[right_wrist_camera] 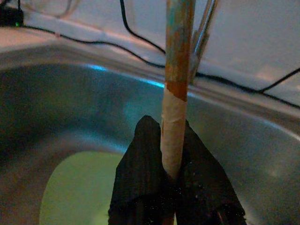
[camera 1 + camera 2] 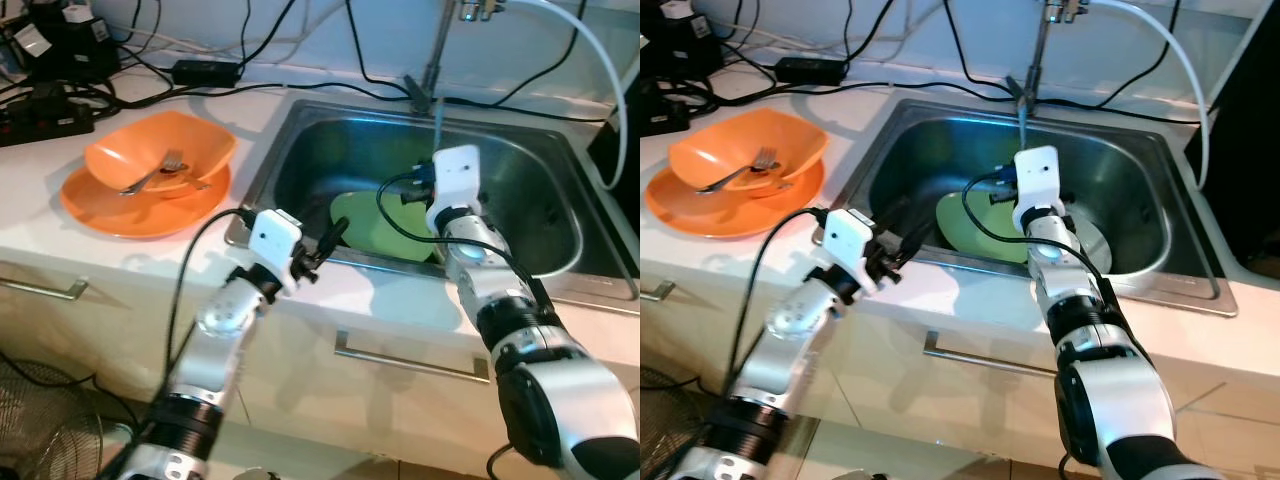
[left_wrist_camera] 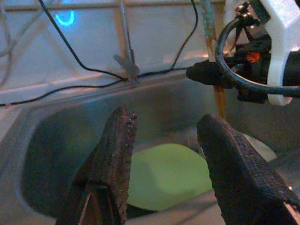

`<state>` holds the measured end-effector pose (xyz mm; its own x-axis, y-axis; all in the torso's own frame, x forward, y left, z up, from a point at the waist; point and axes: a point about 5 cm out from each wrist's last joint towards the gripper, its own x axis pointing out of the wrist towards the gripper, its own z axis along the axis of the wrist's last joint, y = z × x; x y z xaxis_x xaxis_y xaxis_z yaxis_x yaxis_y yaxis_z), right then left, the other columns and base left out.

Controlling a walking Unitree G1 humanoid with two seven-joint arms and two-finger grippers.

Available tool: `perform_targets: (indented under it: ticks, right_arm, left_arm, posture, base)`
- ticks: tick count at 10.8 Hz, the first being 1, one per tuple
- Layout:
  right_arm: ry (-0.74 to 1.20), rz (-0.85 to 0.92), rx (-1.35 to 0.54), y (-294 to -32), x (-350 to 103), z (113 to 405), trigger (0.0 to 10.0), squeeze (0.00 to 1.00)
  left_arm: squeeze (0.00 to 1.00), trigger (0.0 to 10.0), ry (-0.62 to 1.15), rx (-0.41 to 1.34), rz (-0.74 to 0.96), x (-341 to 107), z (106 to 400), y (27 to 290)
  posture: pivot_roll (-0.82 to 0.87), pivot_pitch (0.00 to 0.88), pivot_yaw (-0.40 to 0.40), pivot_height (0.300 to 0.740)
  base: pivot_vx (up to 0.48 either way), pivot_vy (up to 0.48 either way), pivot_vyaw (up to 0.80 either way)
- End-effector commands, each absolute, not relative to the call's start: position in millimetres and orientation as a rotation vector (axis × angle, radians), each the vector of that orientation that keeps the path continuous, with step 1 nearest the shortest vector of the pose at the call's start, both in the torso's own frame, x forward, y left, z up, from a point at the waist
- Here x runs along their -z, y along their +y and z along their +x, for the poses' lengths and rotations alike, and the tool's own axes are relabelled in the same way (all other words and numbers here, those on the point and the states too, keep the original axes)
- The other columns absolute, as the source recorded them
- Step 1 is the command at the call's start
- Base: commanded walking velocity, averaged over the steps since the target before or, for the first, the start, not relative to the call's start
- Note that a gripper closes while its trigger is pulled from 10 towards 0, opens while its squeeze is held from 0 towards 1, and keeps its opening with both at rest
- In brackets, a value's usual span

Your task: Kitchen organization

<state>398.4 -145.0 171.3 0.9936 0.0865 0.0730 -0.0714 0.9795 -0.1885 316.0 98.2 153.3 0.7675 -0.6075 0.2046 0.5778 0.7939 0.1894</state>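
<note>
Right wrist view shows the right gripper [image 1: 172,164] clamped on a thin wooden stick [image 1: 177,79] that stands upright over the steel sink [image 2: 540,180]. A green plate [image 2: 375,228] lies in the basin. At the sink's front rim, the left gripper [image 3: 164,154] hangs with fingers spread wide, holding nothing. An orange bowl [image 2: 195,145] with a fork [image 2: 160,170] sits on the counter.

A long, thin wooden stick [image 1: 176,89], pale with brownish and bluish stains, stands upright over the steel sink [image 2: 520,180], clamped in the right pincer [image 1: 173,164]. A flat lime-green plate [image 2: 375,225] lies in the basin's 7 o'clock corner.
</note>
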Motion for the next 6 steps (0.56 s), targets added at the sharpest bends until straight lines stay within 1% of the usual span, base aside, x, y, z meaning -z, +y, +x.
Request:
perform_targets:
  ticks: [1,3,6]
  right_arm:
    - [-0.052,-0.161,-0.080,-145,-174,402,10.0,0.00]
    - [0.019,-0.138,-0.095,-139,-170,404,10.0,0.00]
    - [0.182,-0.154,-0.139,-131,-148,400,10.0,0.00]
  left_arm:
    - [0.00,10.0,-0.173,0.648,0.120,-138,313,106]
    - [0.00,10.0,-0.151,0.650,0.140,-137,313,112]
    - [0.00,10.0,-0.121,0.676,0.151,-138,310,111]
  posture:
    - [0.17,0.084,-0.027,0.740]
    - [0.18,0.083,-0.027,0.740]
    - [0.18,0.087,-0.035,0.740]
  base:
    - [0.000,0.000,0.00]
    - [0.000,0.000,0.00]
    - [0.000,0.000,0.00]
